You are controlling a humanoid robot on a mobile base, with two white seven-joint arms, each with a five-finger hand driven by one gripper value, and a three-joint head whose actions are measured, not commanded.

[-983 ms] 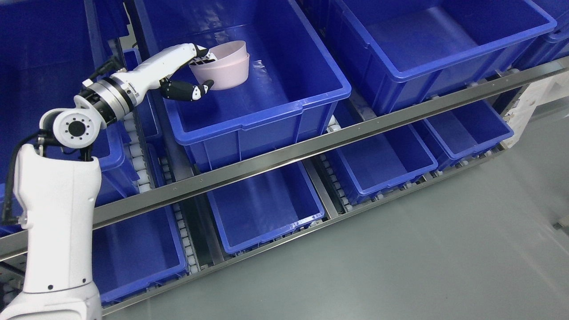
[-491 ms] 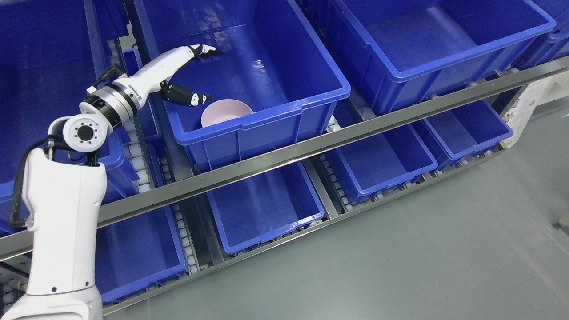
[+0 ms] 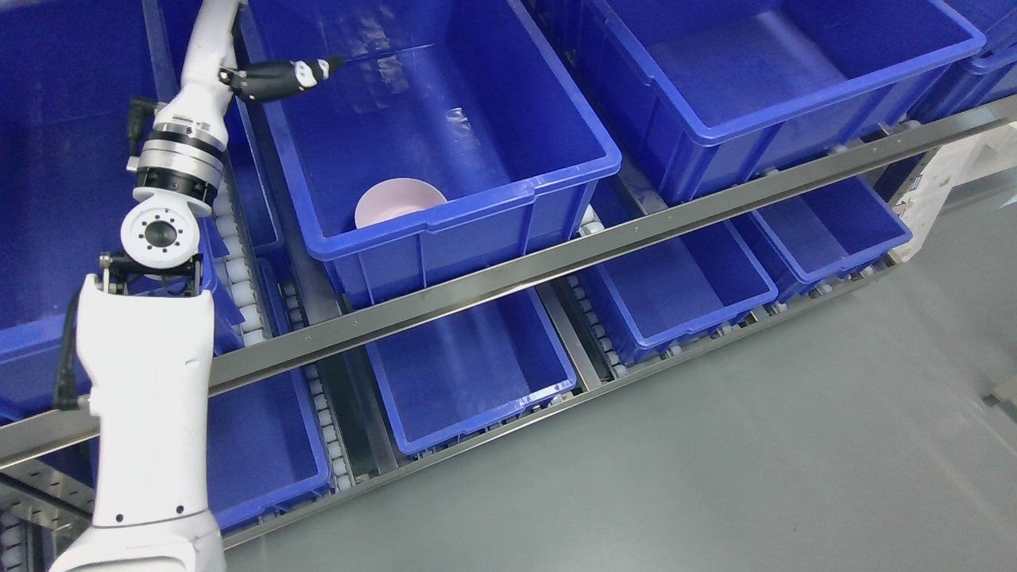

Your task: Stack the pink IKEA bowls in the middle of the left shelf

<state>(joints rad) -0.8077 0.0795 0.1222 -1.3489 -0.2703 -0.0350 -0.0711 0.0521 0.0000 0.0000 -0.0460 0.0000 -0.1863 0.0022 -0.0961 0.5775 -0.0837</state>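
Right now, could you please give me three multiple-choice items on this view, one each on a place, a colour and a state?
1. Where do the pink bowls sit?
A. in the near left corner of the upper middle bin
B. on the floor
C. in a lower bin

2. What colour are the bins?
A. green
B. blue
C. grey

3. What is the left hand doing?
A. gripping the bowls
B. resting on the floor
C. raised at the bin's far left rim, holding nothing

Answers: 1 A, the bowls lie behind the bin's front wall; 2 B, every bin is blue; 3 C, the hand is apart from the bowls.
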